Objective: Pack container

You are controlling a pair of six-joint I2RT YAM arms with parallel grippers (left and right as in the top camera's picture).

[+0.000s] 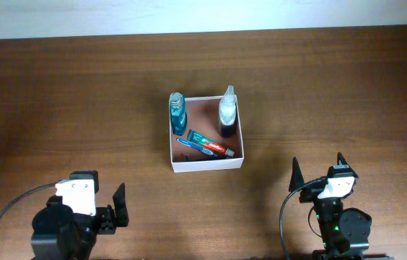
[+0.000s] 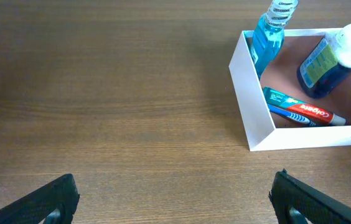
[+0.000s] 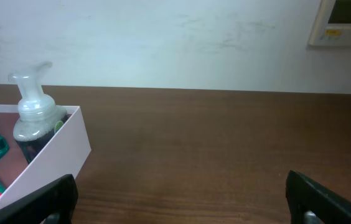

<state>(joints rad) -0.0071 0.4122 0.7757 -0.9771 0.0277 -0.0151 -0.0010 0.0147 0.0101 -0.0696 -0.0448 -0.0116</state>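
Note:
The container [image 1: 207,165] is a shallow white-walled box with a reddish-brown inside, at the middle of the table. In it stand a blue mouthwash bottle [image 1: 177,113] at the back left and a dark pump bottle with a white top [image 1: 227,114] at the back right. A toothpaste tube [image 1: 211,144] and a blue toothbrush [image 1: 195,146] lie flat in it. My left gripper [image 1: 104,195] is open and empty at the front left. My right gripper [image 1: 317,173] is open and empty at the front right. The container also shows in the left wrist view [image 2: 251,113] and the right wrist view [image 3: 57,152].
The brown wooden table [image 1: 81,94] runs to a pale wall at the back. A white wall fixture [image 3: 343,22] shows in the right wrist view at the upper right.

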